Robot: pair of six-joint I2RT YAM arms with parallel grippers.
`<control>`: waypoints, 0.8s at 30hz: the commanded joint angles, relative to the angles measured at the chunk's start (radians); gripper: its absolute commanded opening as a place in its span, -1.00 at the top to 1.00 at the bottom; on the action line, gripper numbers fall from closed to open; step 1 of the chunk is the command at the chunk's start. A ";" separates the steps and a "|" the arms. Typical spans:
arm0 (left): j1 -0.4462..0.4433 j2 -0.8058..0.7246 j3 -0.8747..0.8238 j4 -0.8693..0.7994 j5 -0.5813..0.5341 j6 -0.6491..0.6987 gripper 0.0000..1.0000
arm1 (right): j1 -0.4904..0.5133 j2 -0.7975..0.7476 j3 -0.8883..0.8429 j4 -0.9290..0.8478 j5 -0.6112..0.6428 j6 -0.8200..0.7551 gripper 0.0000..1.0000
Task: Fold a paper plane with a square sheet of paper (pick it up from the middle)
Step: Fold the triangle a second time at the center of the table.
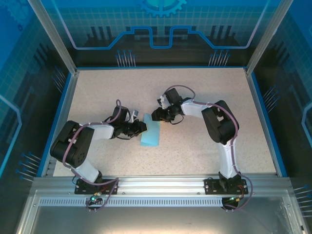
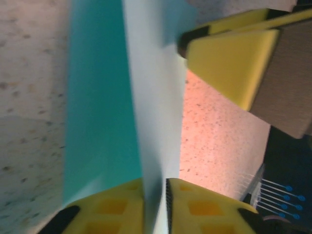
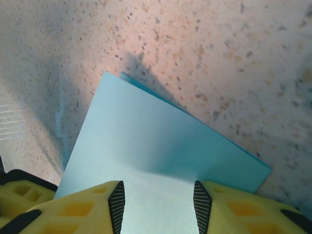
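Sheet of paper (image 1: 150, 134), thin, light-blue, folded double, on the counter (image 1: 204, 87) about midway across. Left pincer (image 2: 155, 187) clenched on one edge of it; right pincer (image 3: 158, 200) released, fingertips (image 3: 117, 202) spread just above the opposite end. Looks featherlight, floppy, quick to crumple or skate across the speckled top. Calls for a gentle edge pinch, other end pinned flat, never a mid-panel squeeze.

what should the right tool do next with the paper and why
Probably close the right tool on the paper. The left tool pinches one edge, while the right one stands open over the other end of the doubled sheet, so gripping there would let both steady it for creasing.
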 commanded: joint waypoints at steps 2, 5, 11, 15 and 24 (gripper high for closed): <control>-0.001 -0.020 0.038 -0.143 -0.073 0.012 0.83 | -0.015 -0.118 -0.040 -0.069 0.020 0.007 0.14; -0.003 -0.020 0.039 -0.157 -0.080 0.015 0.89 | 0.012 -0.172 -0.073 -0.068 0.040 0.007 0.21; -0.007 -0.018 0.044 -0.173 -0.088 0.011 0.89 | 0.088 -0.204 -0.141 -0.082 0.136 0.021 0.33; -0.007 -0.020 0.048 -0.181 -0.087 0.005 0.85 | 0.122 -0.170 -0.143 -0.078 0.133 0.027 0.38; -0.008 -0.030 0.043 -0.185 -0.060 -0.004 0.60 | 0.141 -0.072 -0.114 -0.088 0.148 0.045 0.46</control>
